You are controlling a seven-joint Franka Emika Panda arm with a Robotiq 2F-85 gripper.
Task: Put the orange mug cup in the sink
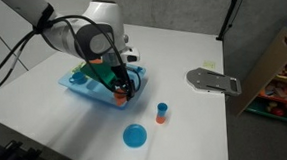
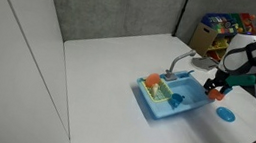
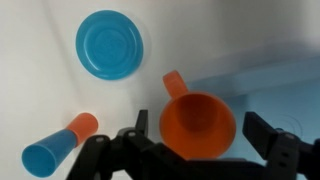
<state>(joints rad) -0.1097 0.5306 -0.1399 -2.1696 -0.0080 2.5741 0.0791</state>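
My gripper [image 3: 196, 128] straddles the orange mug cup [image 3: 200, 125], mouth facing the wrist camera and handle pointing to 11 o'clock. The fingers [image 3: 268, 136] stand wide on either side of it, but I cannot tell whether they press it. The sink [image 1: 82, 86] lies at its 3 o'clock in the wrist view. A round blue plate [image 3: 110, 45] sits at 11 o'clock and an orange-and-blue cup [image 3: 58, 146] at 8 o'clock.

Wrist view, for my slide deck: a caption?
Orange mug framed by the open gripper, with a blue plate and an upright orange-and-blue cup alongside.
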